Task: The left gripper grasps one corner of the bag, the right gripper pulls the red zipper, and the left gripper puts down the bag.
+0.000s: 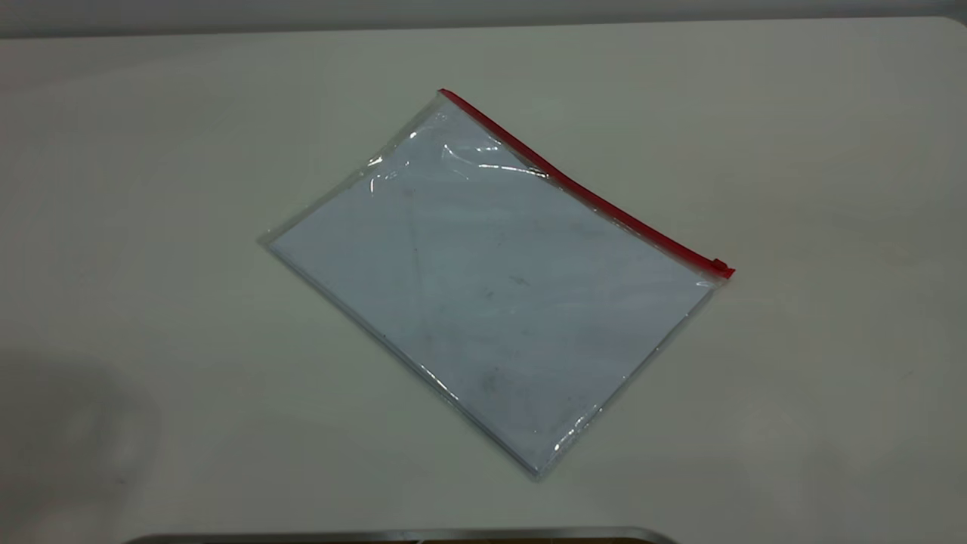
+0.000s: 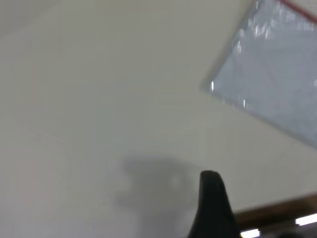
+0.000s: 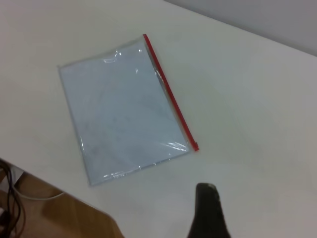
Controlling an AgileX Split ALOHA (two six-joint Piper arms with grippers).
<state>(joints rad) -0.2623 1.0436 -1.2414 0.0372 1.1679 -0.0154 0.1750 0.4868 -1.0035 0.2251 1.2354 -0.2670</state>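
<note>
Exterior view: bag (image 1: 495,283) flat on the white table (image 1: 151,189), centre of frame, turned diagonally. White sheets visible through the clear plastic. Red zipper (image 1: 582,185) along the upper right long edge, running from top centre down to middle right. Small slider tab (image 1: 720,267) at the lower right end of the strip. Far corner of the bag (image 1: 442,94) at the other end of the strip, top centre. Neither arm in this frame; only a faint shadow at lower left.

Left wrist view: one dark fingertip of the left hand (image 2: 213,208) at bottom centre, over bare table, well apart from the bag at upper right. Nothing held. Second finger out of frame, so opening cannot be told.

Right wrist view: one dark fingertip of the right hand (image 3: 208,213) at bottom centre, well apart from the bag at centre left, slider end nearest. Nothing held. Opening likewise cannot be told.

Assessment: task not yet begun; first step, the left-hand grasp of a corner, in hand at the approach stage only.

Next move, as judged: left hand to a corner of the pouch, fingers open enough to take the thin plastic edge off the table. Likely difficulty: flat edge lying tight against the surface.
</note>
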